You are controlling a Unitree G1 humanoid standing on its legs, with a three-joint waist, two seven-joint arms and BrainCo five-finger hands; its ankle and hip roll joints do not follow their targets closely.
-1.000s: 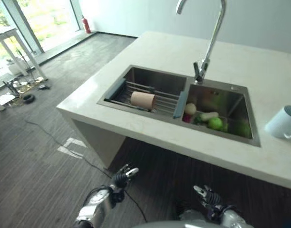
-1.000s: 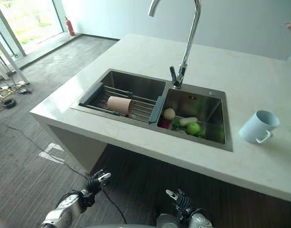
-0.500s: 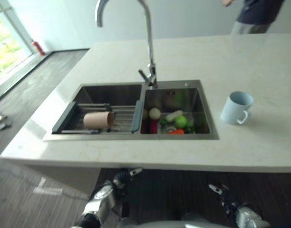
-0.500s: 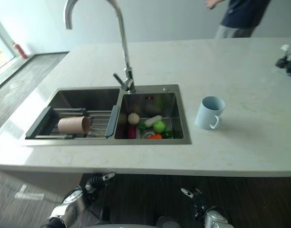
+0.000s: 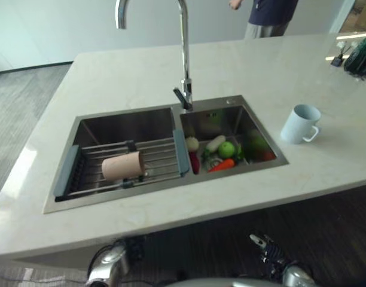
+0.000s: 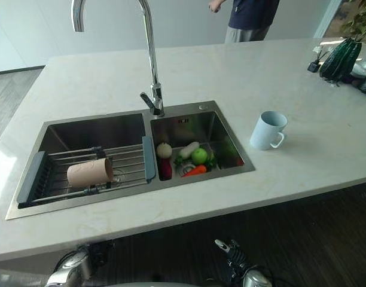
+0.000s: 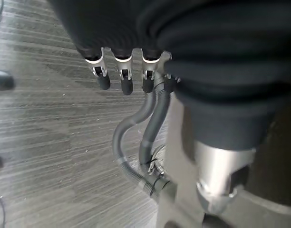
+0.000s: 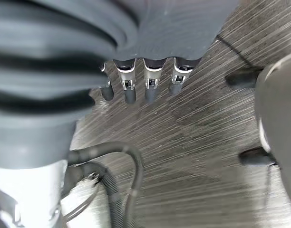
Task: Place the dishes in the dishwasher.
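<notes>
A tan cup (image 6: 89, 173) is seen lying on the sink rack (image 6: 126, 156); a blue mug (image 6: 267, 130) is at three o'clock. Both hands, left (image 7: 121, 71) and right (image 8: 145, 78), are held low, fingers relaxed, empty.

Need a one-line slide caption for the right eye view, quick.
Tan cup lying on the sink rack, vegetables in the right basin, pale blue mug on the counter.

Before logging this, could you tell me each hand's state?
Left hand: open, holding nothing.
Right hand: open, holding nothing.
</notes>
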